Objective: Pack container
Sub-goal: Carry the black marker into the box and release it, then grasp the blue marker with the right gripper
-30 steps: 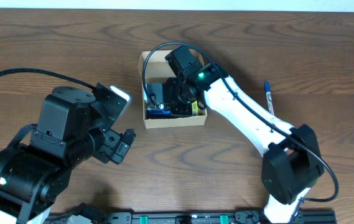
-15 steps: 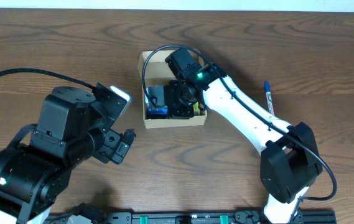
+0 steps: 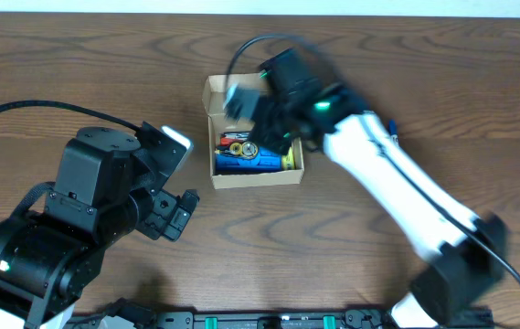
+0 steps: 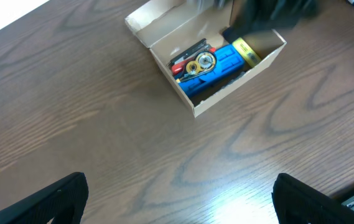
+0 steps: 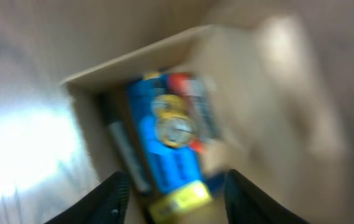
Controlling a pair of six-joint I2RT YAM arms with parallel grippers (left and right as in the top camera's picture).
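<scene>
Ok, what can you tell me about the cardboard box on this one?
The container is a small tan cardboard box sitting flat on the wooden table, toward its far side. Its hinged flap is folded open at the back. Inside lie a blue item, a yellow tube beside it, a gold round piece, a red item and a dark pen. The right hand, blurred, hangs over the box; contact cannot be told.

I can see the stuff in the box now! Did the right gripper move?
Yes. In the overhead view the right gripper has pulled away from the middle of the box toward its far edge, uncovering the blue item inside; the box stayed put.
</scene>
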